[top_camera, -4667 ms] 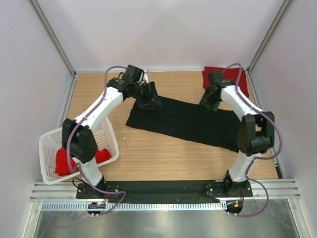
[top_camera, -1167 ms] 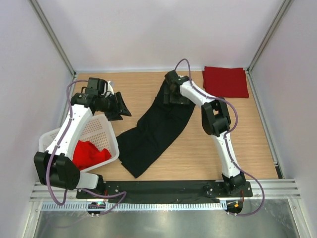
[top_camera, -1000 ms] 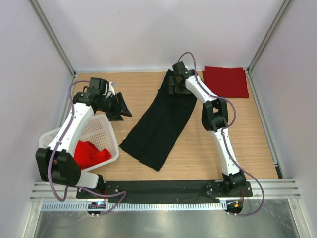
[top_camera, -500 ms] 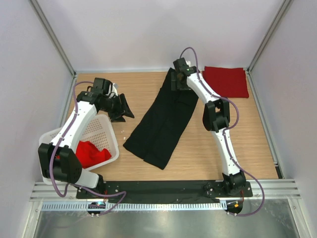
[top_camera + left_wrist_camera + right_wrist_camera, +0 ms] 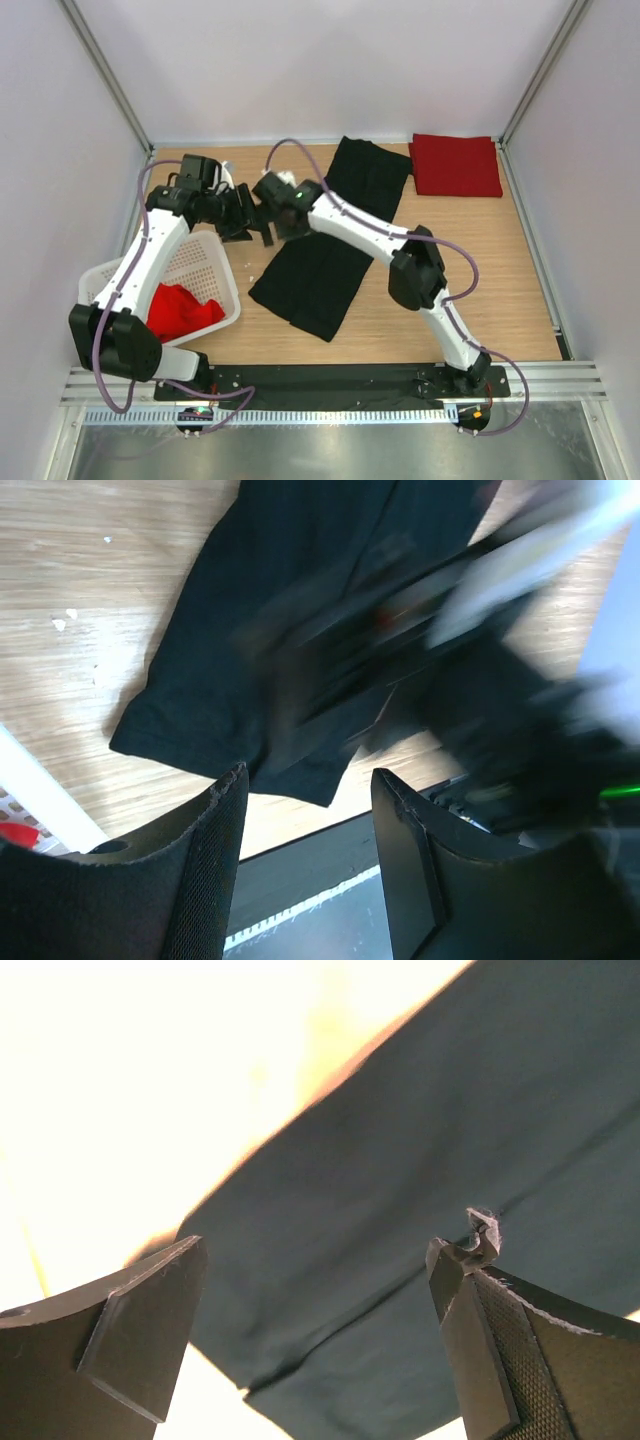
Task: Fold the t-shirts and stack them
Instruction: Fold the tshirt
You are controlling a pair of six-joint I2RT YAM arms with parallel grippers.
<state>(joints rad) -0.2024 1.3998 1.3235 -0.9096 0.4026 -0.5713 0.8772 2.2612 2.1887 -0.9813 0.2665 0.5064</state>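
Note:
The black t-shirt (image 5: pixel 318 270) lies folded into a long strip, running diagonally from the table's back middle toward the front. A red t-shirt (image 5: pixel 455 165) lies folded at the back right. Another red t-shirt (image 5: pixel 180 310) is crumpled in the basket. My left gripper (image 5: pixel 243 218) hovers open and empty just left of the black strip, with the shirt (image 5: pixel 280 630) showing beyond its jaws (image 5: pixel 305 820). My right gripper (image 5: pixel 270 222) reaches across to the strip's left edge, close to the left gripper. It is open and empty above the black cloth (image 5: pixel 450 1160), jaws wide (image 5: pixel 315 1260).
The white lattice basket (image 5: pixel 205 262) sits tilted at the front left, under the left arm. The right arm's forearm (image 5: pixel 355 225) crosses low over the black strip. A metal frame and white walls enclose the table.
The right arm has swung from the back end of the black t-shirt leftward to beside the left gripper. The shirt lies released. The left arm has barely moved.

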